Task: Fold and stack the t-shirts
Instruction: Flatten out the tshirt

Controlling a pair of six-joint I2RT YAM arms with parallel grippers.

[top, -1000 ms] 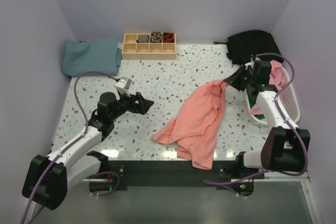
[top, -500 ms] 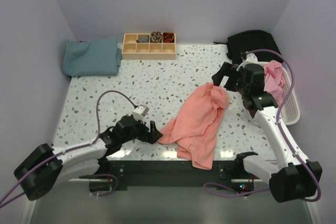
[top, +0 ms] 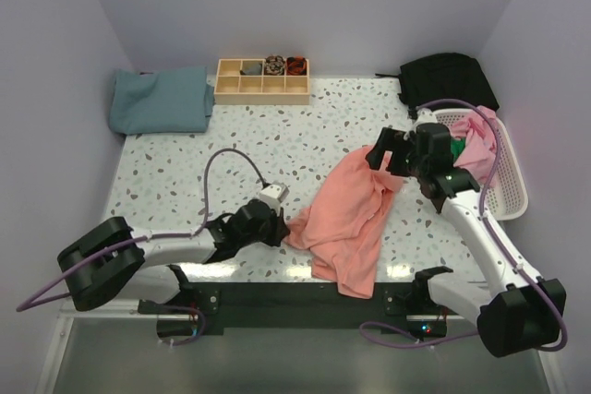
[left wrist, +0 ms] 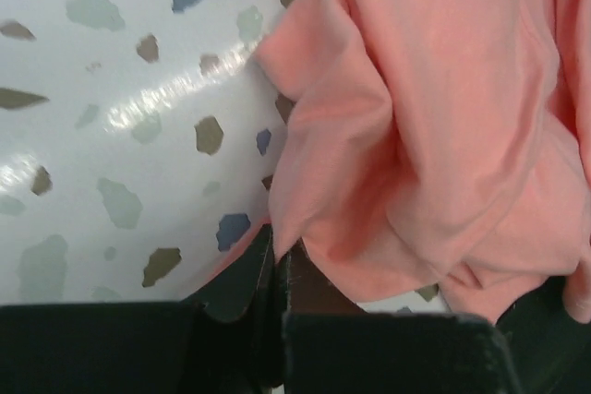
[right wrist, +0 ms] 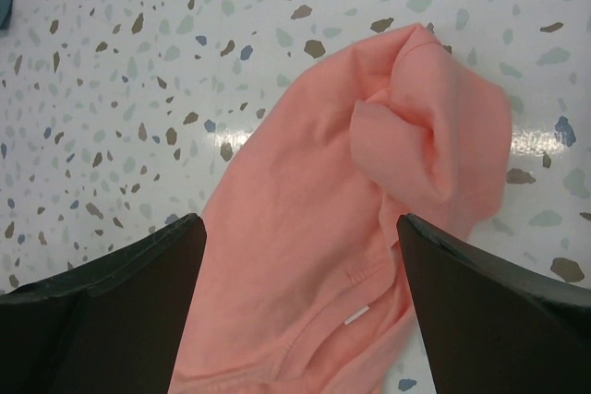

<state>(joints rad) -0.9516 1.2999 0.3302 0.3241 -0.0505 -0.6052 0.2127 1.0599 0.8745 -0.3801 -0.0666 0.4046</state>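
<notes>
Salmon-pink t-shirt (top: 351, 219) is lying crumpled on the table (top: 175, 173), toward the front edge and right of centre. The left gripper (top: 280, 228) is pinching its left edge. The right gripper (top: 383, 156) is hanging wide open over the bunched far end, gripping nothing. It's looking light and floppy, so I'd be grabbing corners or shoulder seams, not the middle.

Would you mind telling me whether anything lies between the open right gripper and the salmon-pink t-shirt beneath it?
Nothing visible does. The right gripper hangs open directly over the salmon-pink t-shirt, with only its bunched fabric showing between the fingers. The white basket sits off to its right.
</notes>
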